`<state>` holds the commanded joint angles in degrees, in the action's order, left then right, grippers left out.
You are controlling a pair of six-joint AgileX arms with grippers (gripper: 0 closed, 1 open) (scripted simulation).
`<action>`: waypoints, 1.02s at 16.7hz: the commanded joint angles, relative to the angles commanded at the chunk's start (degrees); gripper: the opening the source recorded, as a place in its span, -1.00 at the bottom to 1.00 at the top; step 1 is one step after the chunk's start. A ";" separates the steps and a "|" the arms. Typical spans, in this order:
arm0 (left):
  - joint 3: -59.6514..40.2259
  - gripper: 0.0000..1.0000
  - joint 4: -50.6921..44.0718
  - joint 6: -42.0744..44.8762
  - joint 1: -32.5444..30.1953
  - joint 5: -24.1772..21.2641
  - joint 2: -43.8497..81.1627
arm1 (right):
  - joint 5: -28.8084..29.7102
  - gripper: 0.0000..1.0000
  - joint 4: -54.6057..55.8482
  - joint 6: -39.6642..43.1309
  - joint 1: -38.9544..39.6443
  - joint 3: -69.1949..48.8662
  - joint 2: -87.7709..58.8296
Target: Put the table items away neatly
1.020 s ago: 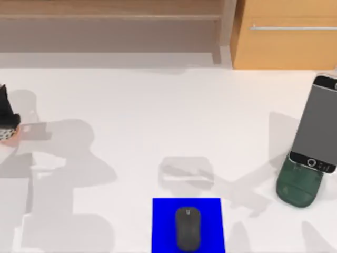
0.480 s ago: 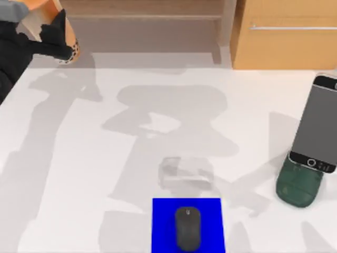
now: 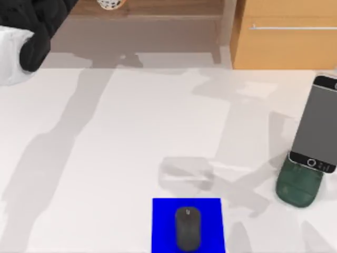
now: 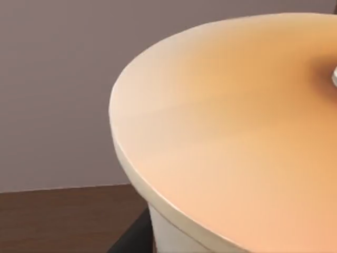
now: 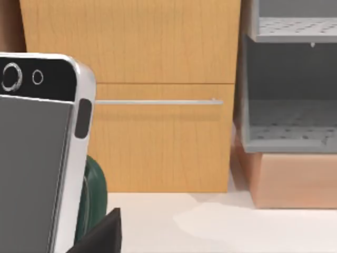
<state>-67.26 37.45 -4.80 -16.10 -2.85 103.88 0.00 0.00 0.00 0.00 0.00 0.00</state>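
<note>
The left arm (image 3: pixel 26 31) is seen at the far left corner of the top view, reaching over the back edge of the white tabletop (image 3: pixel 116 137) toward a wooden shelf (image 3: pixel 158 8). On that shelf the speckled end of the tan-orange cylinder (image 3: pixel 111 4) is visible, and in the left wrist view its smooth tan-orange end face (image 4: pixel 237 126) is shown very close to the camera; whether the left end effector is spread or pinching the cylinder cannot be told. The small black computer mouse (image 3: pixel 187 227) is placed on a blue mat (image 3: pixel 163 221) at the near edge of the tabletop. The silver-edged smartphone (image 3: pixel 317 124) is propped on a dark green stand (image 3: pixel 299 188) at the right side, in front of a wooden drawer cabinet (image 3: pixel 287 47). In the right wrist view the smartphone (image 5: pixel 37 158) is seen close up, and the state of the right end effector cannot be told.
</note>
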 joint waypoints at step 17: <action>-26.81 -1.00 -27.25 0.86 -5.44 21.93 12.02 | 0.00 1.00 0.00 0.00 0.00 0.00 0.00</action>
<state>-94.07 10.19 -3.94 -21.55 19.08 115.90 0.00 0.00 0.00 0.00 0.00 0.00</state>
